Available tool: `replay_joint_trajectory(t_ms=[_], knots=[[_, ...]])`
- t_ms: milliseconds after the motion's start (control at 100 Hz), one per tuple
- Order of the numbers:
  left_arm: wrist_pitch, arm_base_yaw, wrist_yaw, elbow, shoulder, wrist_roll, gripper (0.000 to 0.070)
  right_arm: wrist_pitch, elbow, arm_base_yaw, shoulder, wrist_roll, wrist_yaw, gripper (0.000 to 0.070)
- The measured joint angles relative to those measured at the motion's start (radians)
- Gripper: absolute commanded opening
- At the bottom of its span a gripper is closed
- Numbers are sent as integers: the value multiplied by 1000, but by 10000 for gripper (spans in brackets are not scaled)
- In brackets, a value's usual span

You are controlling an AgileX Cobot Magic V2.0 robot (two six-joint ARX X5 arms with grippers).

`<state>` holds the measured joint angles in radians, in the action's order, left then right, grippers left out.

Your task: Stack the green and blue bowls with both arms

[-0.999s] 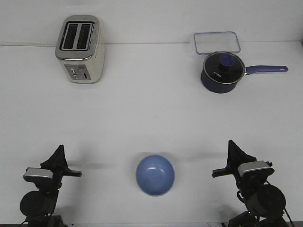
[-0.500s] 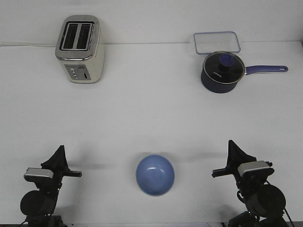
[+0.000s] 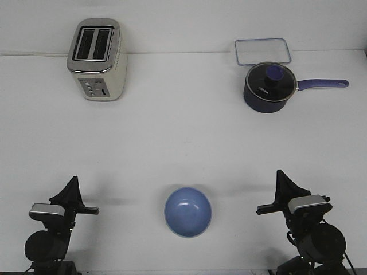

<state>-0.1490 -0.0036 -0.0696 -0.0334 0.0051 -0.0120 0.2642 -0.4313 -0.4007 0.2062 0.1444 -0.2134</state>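
You have the blue bowl [image 3: 188, 212] sitting upright on the table [image 3: 183, 143], near the front edge and about midway between your two arms. No green bowl shows separately anywhere; a pale rim seems to peek out under the blue bowl's lower edge, so the stack may already be made with blue on top, but that sliver is too thin for you to rely on. If it is the green bowl, little is left beyond parking the arms; if not, the whole stacking is yet to do.

Your left claw [image 3: 70, 192] and right claw [image 3: 283, 183] each sit low at the front corners, well apart from the bowl and holding nothing. From this angle each one reads as a single dark wedge, so you cannot tell how far the jaws are parted.

At the back stand a cream toaster [image 3: 96, 59], a navy lidded saucepan [image 3: 268, 87] and a clear lidded container [image 3: 261, 51] just behind it.
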Motion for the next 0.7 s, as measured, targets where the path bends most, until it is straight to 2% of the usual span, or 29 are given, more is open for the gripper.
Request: replay_joint_trajectory(t_ms=[120, 210, 410, 530, 700], knots=[[0, 0, 0, 0, 0, 0, 15, 0, 4, 15, -4, -83, 0, 0], [0, 0, 0, 0, 0, 0, 14, -48, 60, 74, -41, -160, 8, 0], [0, 0, 0, 0, 0, 0, 14, -114, 241, 229, -159, -300, 119, 0], [0, 0, 0, 0, 0, 0, 14, -150, 331, 279, -207, -351, 135, 0], [0, 0, -1, 0, 0, 0, 14, -228, 417, 329, -205, -374, 154, 0]])
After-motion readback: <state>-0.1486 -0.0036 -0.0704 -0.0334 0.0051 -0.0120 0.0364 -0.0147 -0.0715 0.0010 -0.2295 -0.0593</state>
